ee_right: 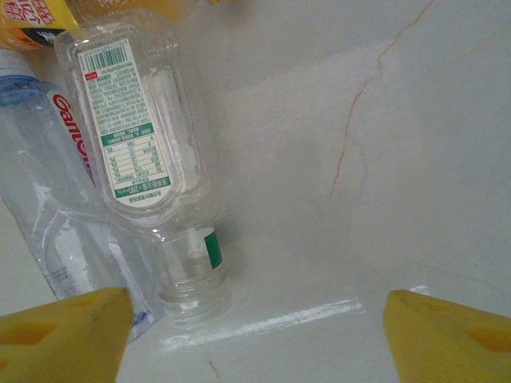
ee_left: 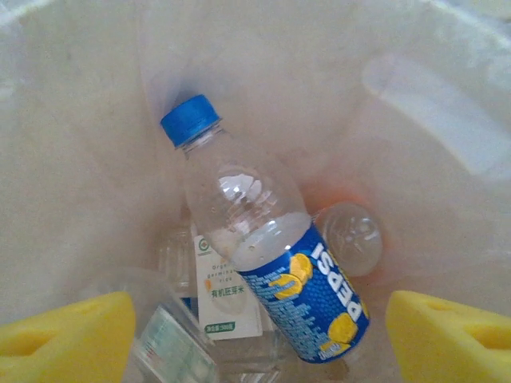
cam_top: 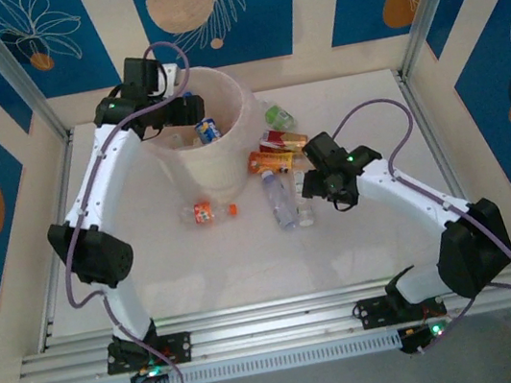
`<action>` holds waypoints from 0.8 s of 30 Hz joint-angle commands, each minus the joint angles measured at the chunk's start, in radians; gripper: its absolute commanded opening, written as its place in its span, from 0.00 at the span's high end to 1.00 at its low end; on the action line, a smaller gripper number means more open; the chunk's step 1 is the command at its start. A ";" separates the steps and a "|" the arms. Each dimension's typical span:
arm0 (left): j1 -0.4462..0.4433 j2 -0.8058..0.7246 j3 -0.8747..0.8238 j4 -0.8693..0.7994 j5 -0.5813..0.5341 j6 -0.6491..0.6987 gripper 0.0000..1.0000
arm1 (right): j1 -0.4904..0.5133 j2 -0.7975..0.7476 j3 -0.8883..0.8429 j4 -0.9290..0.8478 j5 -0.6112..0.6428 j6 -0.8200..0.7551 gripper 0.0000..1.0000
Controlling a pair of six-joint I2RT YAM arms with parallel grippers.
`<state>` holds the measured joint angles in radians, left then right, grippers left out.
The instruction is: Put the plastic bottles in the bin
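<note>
Upper left of the top view: left gripper (cam_top: 187,113) poised over the bin (cam_top: 232,168), jaws wide apart, gripping nothing. From the left wrist: yellow pads (ee_left: 64,335) at the two lower corners, far apart. Between and beyond them, a Pepsi bottle (ee_left: 271,263) lying slantwise inside the bin (ee_left: 80,120), blue cap toward upper left, clear of both pads. Beneath it, a white-label bottle (ee_left: 227,295) at lower centre and a clear bottle seen end-on (ee_left: 351,239) to the right. From above, the same Pepsi bottle (cam_top: 208,131) within the rim.

Right of centre in the top view: right gripper (cam_top: 329,185) low over the table (cam_top: 249,270), facing a cluster of bottles on its left. From the right wrist: pads (ee_right: 64,335) again at the lower corners, jaws wide apart, nothing clamped. Flat on the table (ee_right: 359,120), left half of the frame, a green-label bottle (ee_right: 136,128), clear, uncapped neck pointing down the frame and just beside the lower-left pad; touching or not, cannot tell. Pressed against its left side, a red-lettered bottle (ee_right: 40,183), also clear. At the upper left corner, the end of a yellow bottle (ee_right: 28,20).

Elsewhere in the top view, all on the table and outside the bin: green bottle (cam_top: 277,115), red bottle (cam_top: 283,138) and orange bottle (cam_top: 272,161) stacked down the frame just right of the bin; two clear bottles (cam_top: 281,202) side by side below them, next to the right gripper; an orange-label bottle (cam_top: 203,211) lying alone just below the bin.
</note>
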<state>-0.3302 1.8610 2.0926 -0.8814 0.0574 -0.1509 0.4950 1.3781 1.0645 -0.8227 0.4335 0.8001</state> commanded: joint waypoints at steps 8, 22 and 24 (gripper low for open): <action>0.012 -0.241 -0.125 0.129 0.146 -0.056 0.05 | -0.003 0.027 -0.062 0.052 -0.075 0.004 0.25; 0.011 -0.433 -0.352 0.304 0.258 -0.187 0.01 | 0.040 0.190 -0.056 0.143 -0.110 -0.025 0.27; 0.010 -0.438 -0.359 0.304 0.257 -0.190 0.00 | 0.048 0.218 -0.042 0.145 -0.106 -0.029 0.28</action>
<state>-0.3302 1.4525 1.7462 -0.6231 0.2832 -0.3099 0.5312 1.5661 0.9932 -0.6849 0.3450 0.7837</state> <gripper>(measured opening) 0.995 0.723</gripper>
